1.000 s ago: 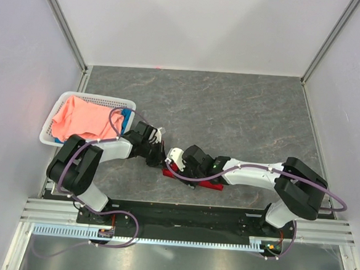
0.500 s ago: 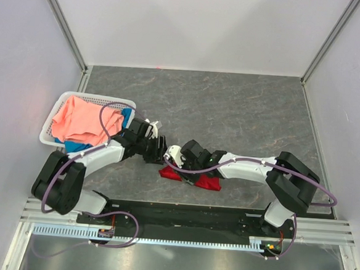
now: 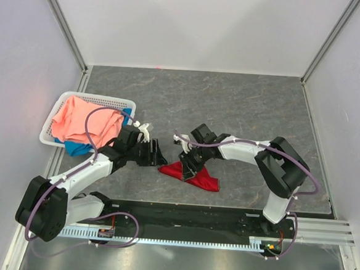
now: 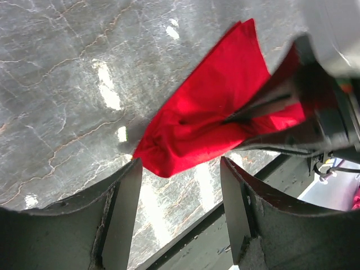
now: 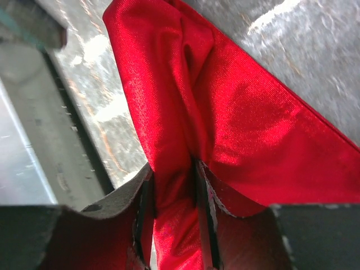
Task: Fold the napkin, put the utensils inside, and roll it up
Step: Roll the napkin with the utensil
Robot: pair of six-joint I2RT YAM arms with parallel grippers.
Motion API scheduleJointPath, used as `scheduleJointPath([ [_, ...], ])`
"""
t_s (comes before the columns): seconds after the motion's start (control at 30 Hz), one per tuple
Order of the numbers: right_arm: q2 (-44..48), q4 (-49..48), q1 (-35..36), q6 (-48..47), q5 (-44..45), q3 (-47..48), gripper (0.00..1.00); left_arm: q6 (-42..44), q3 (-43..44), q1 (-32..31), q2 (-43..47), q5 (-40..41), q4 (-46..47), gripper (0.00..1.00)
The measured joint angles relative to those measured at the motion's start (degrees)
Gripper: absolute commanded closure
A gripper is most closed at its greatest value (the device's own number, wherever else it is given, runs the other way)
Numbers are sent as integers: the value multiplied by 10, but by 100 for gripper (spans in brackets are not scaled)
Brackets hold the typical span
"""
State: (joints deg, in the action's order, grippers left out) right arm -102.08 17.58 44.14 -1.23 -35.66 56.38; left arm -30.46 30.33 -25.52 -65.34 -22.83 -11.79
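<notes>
While the right gripper [image 3: 188, 162] pinches it, the napkin [image 3: 194, 175]: lies bunched on the table [image 3: 250, 109] near its 6 o'clock edge, just ahead of the rail that carries the two arm bases.
Napkin shape: a crumpled deep red wedge, widest toward 5 o'clock, with one point reaching out toward 9 o'clock.
Right gripper, wrist view [image 5: 173, 177]: the fingers are closed on a raised fold of the napkin [image 5: 236, 118]; red cloth fills the narrow gap between them and spreads away on the right side only.
Right arm: it reaches in from 3 o'clock, with the gripper over the napkin's 11 o'clock part.
Left gripper [image 3: 156, 153]: at 9 o'clock of the napkin, pointing toward it, with the jaws apart.
Left gripper, wrist view [image 4: 180, 188]: the two fingers stand spread with bare table between them; the near corner of the napkin [image 4: 202, 121] lies just beyond the tips, and I cannot tell whether it touches one of them.
Basket [image 3: 102, 97]: a white slotted basket at the table's 9 o'clock edge, well apart from the napkin.
Basket contents: a salmon-pink cloth [image 3: 82, 119] heaped on top, and a blue cloth [image 3: 75, 147] showing under it at 6 o'clock.
</notes>
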Motion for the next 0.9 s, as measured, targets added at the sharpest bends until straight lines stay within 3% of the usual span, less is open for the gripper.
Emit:
scheduleJointPath([
  [0.4, -108, 44, -66, 28, -176, 64, 60, 0, -53, 0, 11, -4, 71, 41],
  [0.73, -154, 68, -87, 40, -235, 89, 61, -1, -72, 0, -16, -20, 146, 47],
  [0.83, -159, 73, -88, 40, -239, 94, 61, -1, -73, 0, -38, -28, 167, 52],
  [0.9, -161, 76, -89, 40, -241, 96, 60, -2, -74, -1, -58, -30, 184, 65],
])
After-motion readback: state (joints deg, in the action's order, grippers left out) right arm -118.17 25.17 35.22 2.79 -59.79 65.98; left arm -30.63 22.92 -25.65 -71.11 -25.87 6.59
